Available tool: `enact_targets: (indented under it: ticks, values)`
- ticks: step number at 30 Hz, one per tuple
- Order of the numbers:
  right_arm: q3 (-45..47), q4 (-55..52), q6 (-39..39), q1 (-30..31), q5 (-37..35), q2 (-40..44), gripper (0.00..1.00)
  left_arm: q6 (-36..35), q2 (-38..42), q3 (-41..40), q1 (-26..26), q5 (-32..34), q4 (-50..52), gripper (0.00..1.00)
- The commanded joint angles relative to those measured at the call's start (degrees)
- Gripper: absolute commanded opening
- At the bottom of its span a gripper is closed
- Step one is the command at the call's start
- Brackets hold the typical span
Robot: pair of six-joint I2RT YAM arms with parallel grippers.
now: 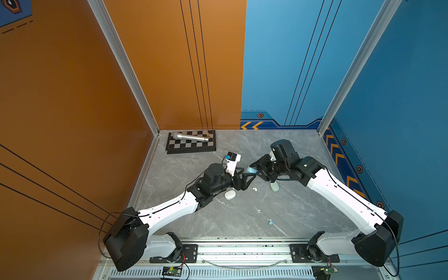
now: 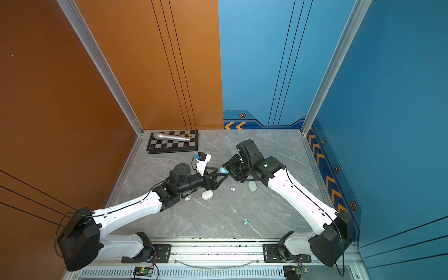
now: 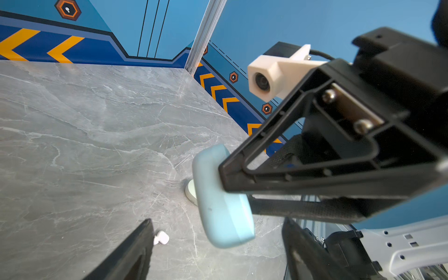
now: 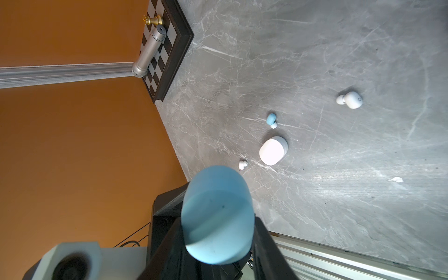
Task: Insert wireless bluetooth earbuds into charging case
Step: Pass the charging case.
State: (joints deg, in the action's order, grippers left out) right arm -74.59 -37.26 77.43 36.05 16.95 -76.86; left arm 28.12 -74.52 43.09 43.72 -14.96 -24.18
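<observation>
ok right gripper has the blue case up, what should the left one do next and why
Probably close the left gripper on the free end of the blue case: its open jaws flank it, and the right gripper holds it off the table, lid shut.

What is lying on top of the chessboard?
A silver microphone lies across the chessboard, and a small gold piece sits by its end. The squares beneath the microphone are covered.
</observation>
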Motion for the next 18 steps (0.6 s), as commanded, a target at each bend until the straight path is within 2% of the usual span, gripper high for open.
enact_targets:
  ticks: [1, 7, 14, 18]
  values:
    - [0.7, 1.5, 0.9, 0.4, 0.9, 1.4, 0.32, 1.1, -1.7, 2.3, 1.0, 1.2, -2.2, 0.77]
    - [1.1, 2.5, 1.3, 0.6, 1.6, 1.9, 0.31, 1.6, -4.0, 3.8, 1.7, 1.5, -3.3, 0.66]
    - [1.3, 3.1, 1.7, 0.3, 1.8, 2.5, 0.31, 2.1, -5.1, 4.5, 2.1, 1.4, -3.6, 0.44]
    - [1.2, 3.5, 1.8, -0.2, 2.1, 2.8, 0.32, 2.7, -5.8, 5.1, 2.2, 0.5, -3.6, 0.27]
